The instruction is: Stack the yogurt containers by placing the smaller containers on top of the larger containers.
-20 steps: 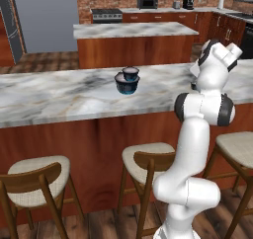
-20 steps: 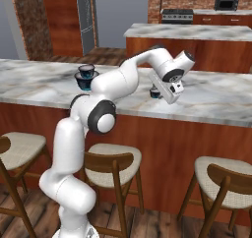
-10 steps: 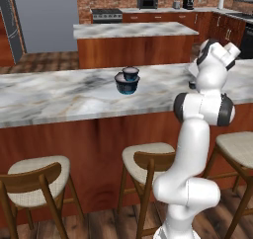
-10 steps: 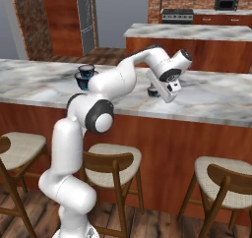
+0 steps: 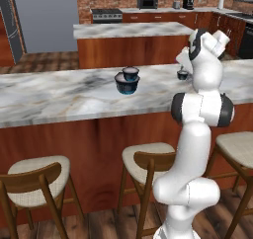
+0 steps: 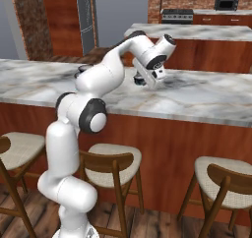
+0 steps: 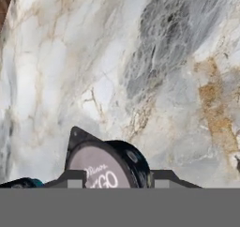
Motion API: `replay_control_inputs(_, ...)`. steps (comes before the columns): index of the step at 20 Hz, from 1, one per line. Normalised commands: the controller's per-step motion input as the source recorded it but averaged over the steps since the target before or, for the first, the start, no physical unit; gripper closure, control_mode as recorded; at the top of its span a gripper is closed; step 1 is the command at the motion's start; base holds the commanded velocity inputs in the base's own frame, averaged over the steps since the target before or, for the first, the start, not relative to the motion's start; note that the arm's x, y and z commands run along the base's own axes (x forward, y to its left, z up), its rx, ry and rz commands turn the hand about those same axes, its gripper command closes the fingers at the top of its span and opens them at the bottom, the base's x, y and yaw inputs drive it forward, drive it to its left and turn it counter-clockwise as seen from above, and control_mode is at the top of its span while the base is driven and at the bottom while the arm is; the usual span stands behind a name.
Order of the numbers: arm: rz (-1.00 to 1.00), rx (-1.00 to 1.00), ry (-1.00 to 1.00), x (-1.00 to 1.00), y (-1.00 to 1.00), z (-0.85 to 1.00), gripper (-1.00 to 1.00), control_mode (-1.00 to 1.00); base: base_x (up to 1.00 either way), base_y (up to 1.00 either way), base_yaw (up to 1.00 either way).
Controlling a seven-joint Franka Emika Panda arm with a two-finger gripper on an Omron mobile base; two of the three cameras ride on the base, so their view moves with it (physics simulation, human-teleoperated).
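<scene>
Gripper fingers straddle the tiniest tub above the marble counter, closed around its sides at 6 o'clock in the hand view, while the middle-sized tub sits atop the widest tub well apart, toward 9 o'clock in the left base view.

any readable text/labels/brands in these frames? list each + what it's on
"GO": large letters on the pale lid of the small yogurt container between the gripper's fingertips, hand view; the letters before it are cut off.
A smaller cursive line above it, maybe "Minor": too blurred to be sure.
The tubs on the marble counter in both base views: any print too small to read.
Nothing else legible.
</scene>
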Motion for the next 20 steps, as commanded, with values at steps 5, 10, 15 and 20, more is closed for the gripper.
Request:
replay_control_inputs(5,0.0,-0.01,0.0,-0.02,0.5,0.5,1.0,-1.0,0.0,0.0,0.0)
replay_control_inputs(10,0.0,0.0,-0.03,-0.28,0.24,0.39,1.0,-1.0,0.0,0.0,0.0)
replay_control_inputs(15,0.0,0.0,-0.07,-0.39,0.19,0.33,1.0,-1.0,0.0,0.0,0.0)
replay_control_inputs(20,0.0,0.0,-0.08,-0.12,0.28,0.23,1.0,-1.0,0.0,0.0,0.0)
